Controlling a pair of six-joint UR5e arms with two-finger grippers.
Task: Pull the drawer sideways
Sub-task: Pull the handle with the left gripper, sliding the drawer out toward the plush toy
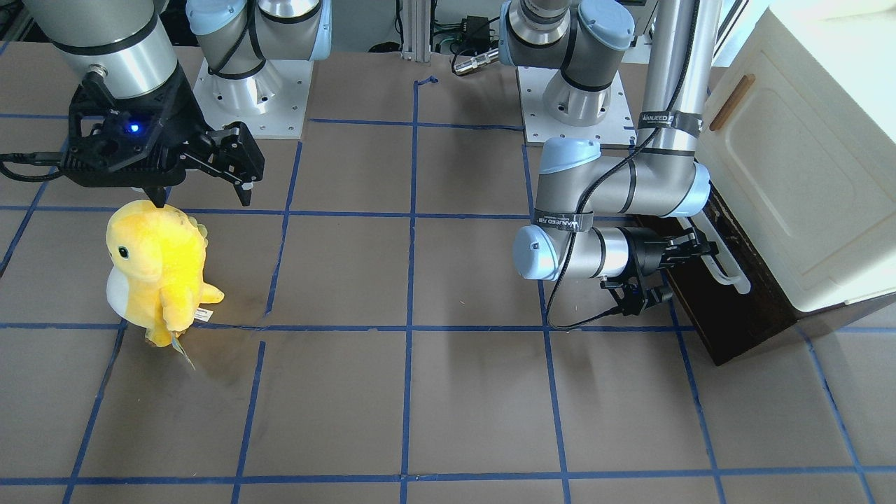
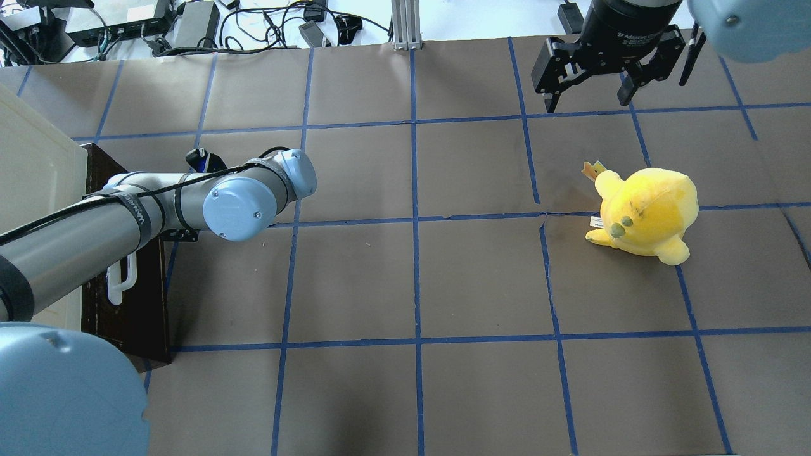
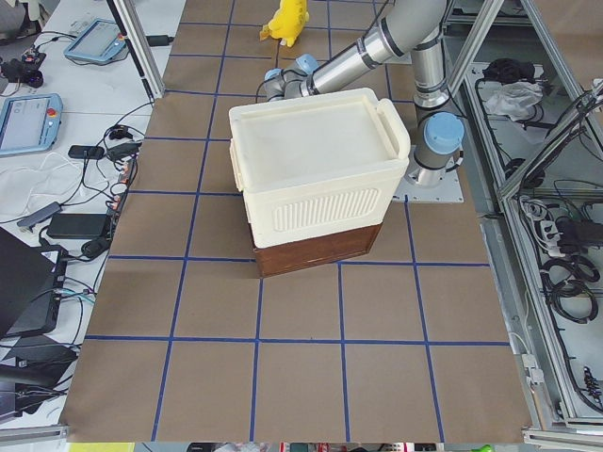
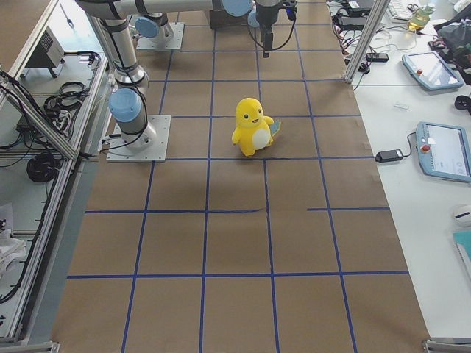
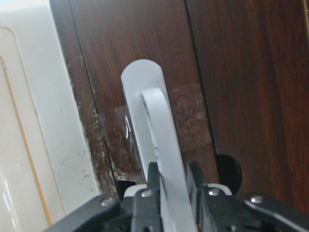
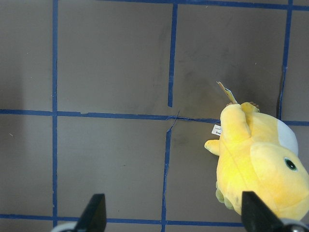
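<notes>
So the left claw [image 5: 174,180] is part open around the white handle [image 5: 154,125] of the drawer [image 1: 742,318], which sits at table level under the cream cabinet [image 1: 791,161] on the robot's left. The wrist cam shows the fingers around the bar near its middle. What I'd worry about: my guess is an off-centre pull could twist the drawer in its runners and jam it. That bar looks smooth too, so the fingers could slide along or slip off if the pull isn't square. And nothing visibly anchors the cabinet, so the whole box might just skid across the table instead of the drawer coming out. Orientation-wise, the dark wooden front faces the middle of the table, toward the robot's right. Its long axis, and the handle's, runs from the robot's side to the operators' side. The right claw [image 2: 586,98] hangs wide open and empty up near the yellow plush toy [image 1: 157,269], not touching it.
</notes>
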